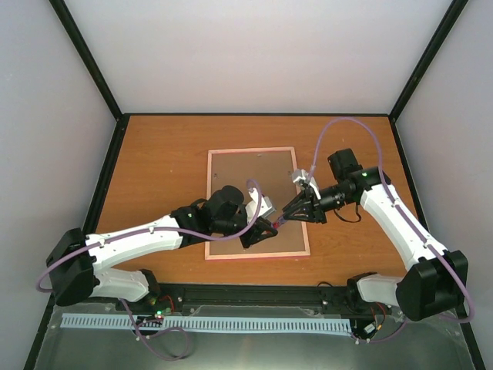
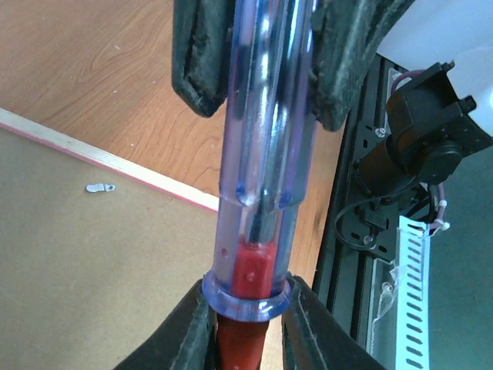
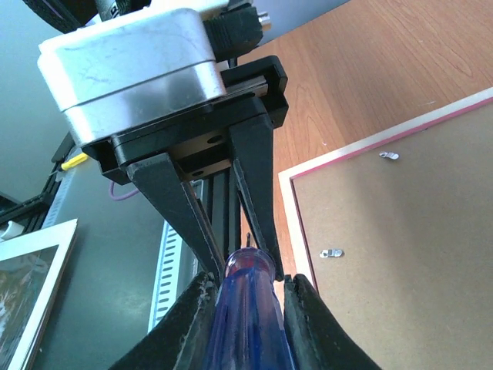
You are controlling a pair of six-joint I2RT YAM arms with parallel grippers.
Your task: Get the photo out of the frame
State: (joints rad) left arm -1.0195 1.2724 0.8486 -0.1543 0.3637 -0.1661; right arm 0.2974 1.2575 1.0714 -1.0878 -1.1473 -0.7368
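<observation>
Pink-bordered thin frame, brown back up: likely stiff, light, grasp its edge; left gripper and right gripper clamp clear-handled red screwdriver

One frame is counted on the worktop, and one screwdriver. Two claws are counted: the left claw and the right claw. Several clips are seen on the frame's back.

You are not looking at any text you can read here. No label, brand, number or sign is showing clearly in any of the three views, not even up close in the wrist views.
</observation>
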